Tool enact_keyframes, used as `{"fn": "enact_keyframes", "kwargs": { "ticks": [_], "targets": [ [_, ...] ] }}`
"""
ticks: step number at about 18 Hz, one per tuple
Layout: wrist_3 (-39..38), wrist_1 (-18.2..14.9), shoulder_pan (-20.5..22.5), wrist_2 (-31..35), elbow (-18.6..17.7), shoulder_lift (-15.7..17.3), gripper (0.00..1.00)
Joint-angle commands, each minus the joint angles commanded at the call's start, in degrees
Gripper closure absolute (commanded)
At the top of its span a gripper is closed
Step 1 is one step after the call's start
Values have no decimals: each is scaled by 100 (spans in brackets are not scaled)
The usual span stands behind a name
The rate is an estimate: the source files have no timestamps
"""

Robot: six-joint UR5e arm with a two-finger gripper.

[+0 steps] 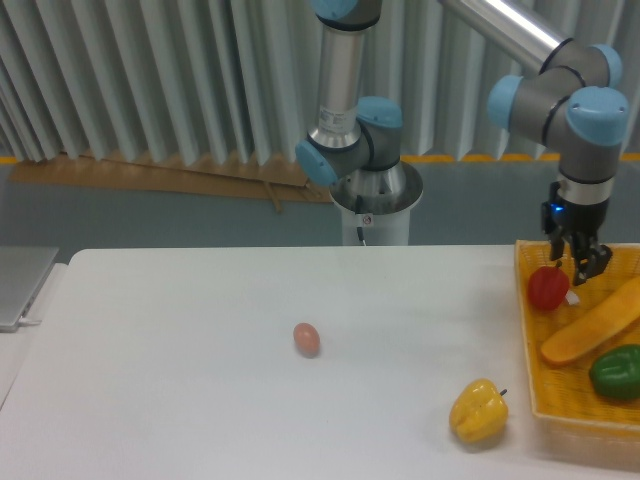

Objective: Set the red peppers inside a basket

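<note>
Red pepper [547, 288] inside basket [527, 380] at right edge of frame, near its upper-left corner, beside orange vegetable [590, 325] and green pepper [615, 370]. Gripper [582, 268] just above and right of pepper, jaws seemingly slightly apart, holding nothing. Yellow pepper [478, 411] and egg [306, 339] on table [200, 400].

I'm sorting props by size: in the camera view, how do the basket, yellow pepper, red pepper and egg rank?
1. basket, though cut off by the frame
2. yellow pepper
3. red pepper, possibly comparable to the yellow one since it sits farther back
4. egg
</note>
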Motion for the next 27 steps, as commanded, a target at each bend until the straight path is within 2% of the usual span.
{"fn": "enact_keyframes", "kwargs": {
  "ticks": [13, 15, 18, 19, 20, 27],
  "targets": [
    [0, 88, 0, -9, 141, -325, 32],
    [-17, 88, 0, -9, 185, -360, 28],
    [-26, 88, 0, -9, 202, -404, 28],
    [-35, 88, 9, -9, 211, -413, 22],
    [0, 97, 9, -9, 229, -404, 0],
    [-79, 88, -272, -9, 325, -194, 0]
  ]
}}
